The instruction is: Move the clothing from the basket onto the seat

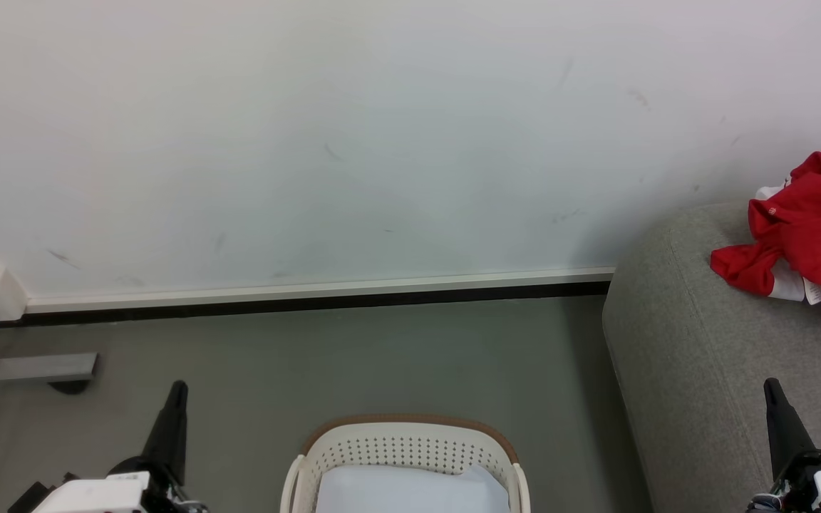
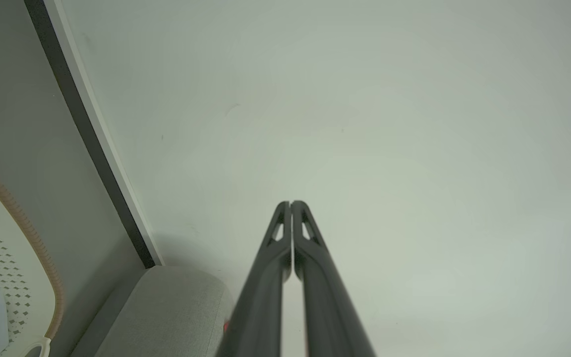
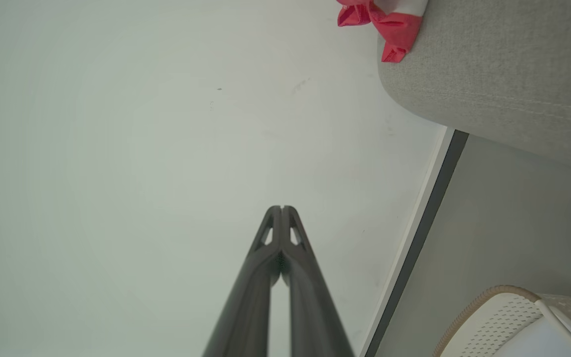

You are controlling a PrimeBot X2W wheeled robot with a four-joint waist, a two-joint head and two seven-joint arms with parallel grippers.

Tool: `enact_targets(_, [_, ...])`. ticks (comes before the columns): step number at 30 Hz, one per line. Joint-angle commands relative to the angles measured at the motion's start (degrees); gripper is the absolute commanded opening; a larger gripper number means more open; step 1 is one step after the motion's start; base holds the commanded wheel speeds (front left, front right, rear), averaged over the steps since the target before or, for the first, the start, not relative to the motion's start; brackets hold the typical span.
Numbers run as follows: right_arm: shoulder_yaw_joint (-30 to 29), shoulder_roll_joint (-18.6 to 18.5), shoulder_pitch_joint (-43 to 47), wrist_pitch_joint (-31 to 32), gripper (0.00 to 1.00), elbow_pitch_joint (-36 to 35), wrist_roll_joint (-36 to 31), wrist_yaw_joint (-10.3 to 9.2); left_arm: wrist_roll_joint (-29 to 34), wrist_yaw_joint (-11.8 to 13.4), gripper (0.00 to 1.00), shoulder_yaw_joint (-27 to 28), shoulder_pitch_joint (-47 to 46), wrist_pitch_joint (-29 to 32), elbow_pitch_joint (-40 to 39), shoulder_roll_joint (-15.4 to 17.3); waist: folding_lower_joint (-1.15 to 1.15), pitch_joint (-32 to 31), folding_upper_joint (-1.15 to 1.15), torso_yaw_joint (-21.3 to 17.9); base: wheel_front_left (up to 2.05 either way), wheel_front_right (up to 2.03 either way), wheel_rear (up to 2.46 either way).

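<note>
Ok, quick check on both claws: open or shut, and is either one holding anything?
Left claw: closed, fingers pressed together, holding nothing.
Right claw: closed, fingers pressed together, holding nothing.

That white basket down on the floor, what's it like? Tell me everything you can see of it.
The basket is cream-white, plastic by its look, with rounded walls pierced by rows of small holes, a brown rim and a white handle at each side. It stands upright on the grey floor, apart from the grey seat on its right. A pale bluish-white pad lies inside. Its near part is cut off by the head view's edge.
</note>
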Motion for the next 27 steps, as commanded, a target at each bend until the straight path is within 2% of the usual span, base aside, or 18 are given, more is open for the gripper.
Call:
enact_targets(1, [-0.16,-0.14,-0.60,0.25,0.00,-0.17,0.08,-0.12,-0.80,-0.22,0.00,0.15,-0.46,0.26,-0.15,0.45,0.00,0.00,0.00,0.00,0.00,0.00,0.00])
enact_targets(27, [-0.51,0.17,-0.65,0.48,0.00,-0.13,-0.38,-0.12,-0.80,-0.22,0.00,0.13,-0.45,0.25,-0.15,0.44,0.00,0.00,0.00,0.00,0.00,0.00,0.00])
